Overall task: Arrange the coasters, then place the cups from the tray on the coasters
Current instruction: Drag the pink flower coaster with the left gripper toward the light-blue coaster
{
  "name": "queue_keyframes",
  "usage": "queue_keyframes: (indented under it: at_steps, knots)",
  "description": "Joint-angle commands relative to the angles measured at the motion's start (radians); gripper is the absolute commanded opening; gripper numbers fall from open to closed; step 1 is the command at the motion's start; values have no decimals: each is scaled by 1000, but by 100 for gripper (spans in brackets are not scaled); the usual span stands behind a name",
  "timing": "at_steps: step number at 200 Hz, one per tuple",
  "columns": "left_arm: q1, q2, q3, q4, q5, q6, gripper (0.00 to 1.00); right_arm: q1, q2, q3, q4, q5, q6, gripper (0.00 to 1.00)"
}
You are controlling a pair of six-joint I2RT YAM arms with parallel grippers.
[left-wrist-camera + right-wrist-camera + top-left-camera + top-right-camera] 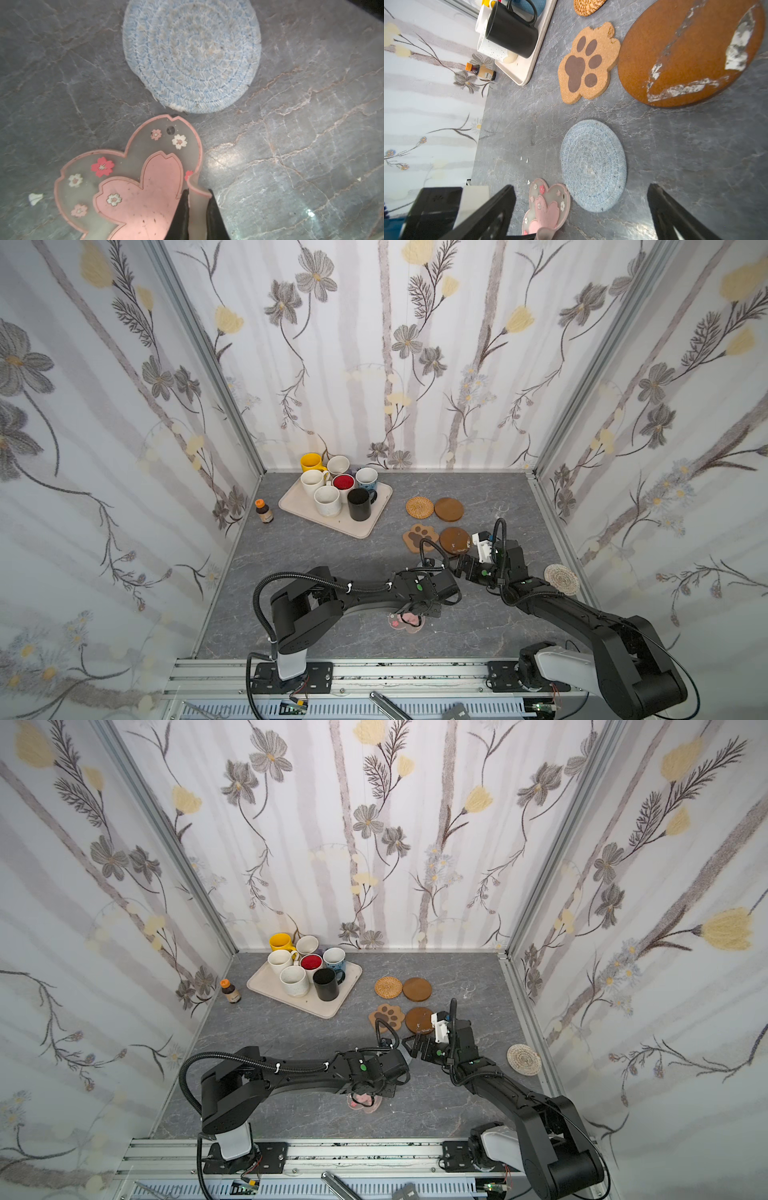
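1. The grey marbled table [311, 564] carries everything. Both arms reach over its near middle.
2. The beige tray [365, 526] sits far left, skewed to the back wall. All seven mugs stand on it, among them the yellow mug [311, 462] at the back and the black mug [359, 504] near the front edge.
3. The right gripper [581, 187] hangs over the table with its jaws spread wide and nothing between them.
4. The left gripper [198, 195] is pinched tight on one petal of the pink blossom coaster [145, 197], and that edge curls up between the fingers.
5. The grey-blue knitted coaster [191, 56] lies flat just beside the blossom one.
6. Right of the tray four coasters form a square. The rattan coaster [419, 506] and a plain wooden round [449, 509] are behind. The paw-print coaster [419, 537] and a white-scuffed wooden round [455, 540] are in front.
7. The beige braided coaster [561, 578] lies apart by the right wall.
8. An orange-capped brown bottle [264, 511] stands left of the tray.
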Motion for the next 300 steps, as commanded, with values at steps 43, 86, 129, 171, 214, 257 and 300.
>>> queue_keyframes:
  at_steps: [43, 86, 129, 171, 214, 257, 300]
  knots:
    - [-7, 17, -5, 45, 7, -20, 0, 29, 148, 11, 154, -97, 62, 100]
    - [-6, -6, -33, 53, 2, -28, 0, 57, 213, 36, 204, -109, 88, 100]
    - [-5, -8, -30, 60, 4, -24, 0, 80, 296, 61, 256, -133, 118, 100]
    - [-6, -8, -22, 69, 16, -23, 0, 83, 313, 74, 266, -131, 126, 100]
    - [-11, 19, 13, 81, 31, -18, 0, 53, 203, 97, 163, -110, 79, 100]
    - [-14, 58, 31, 87, 35, -15, 8, -10, 89, 84, 80, -105, 44, 100]
    - [-14, 53, 31, 90, 41, -15, 55, -17, 62, 66, 65, -90, 33, 100]
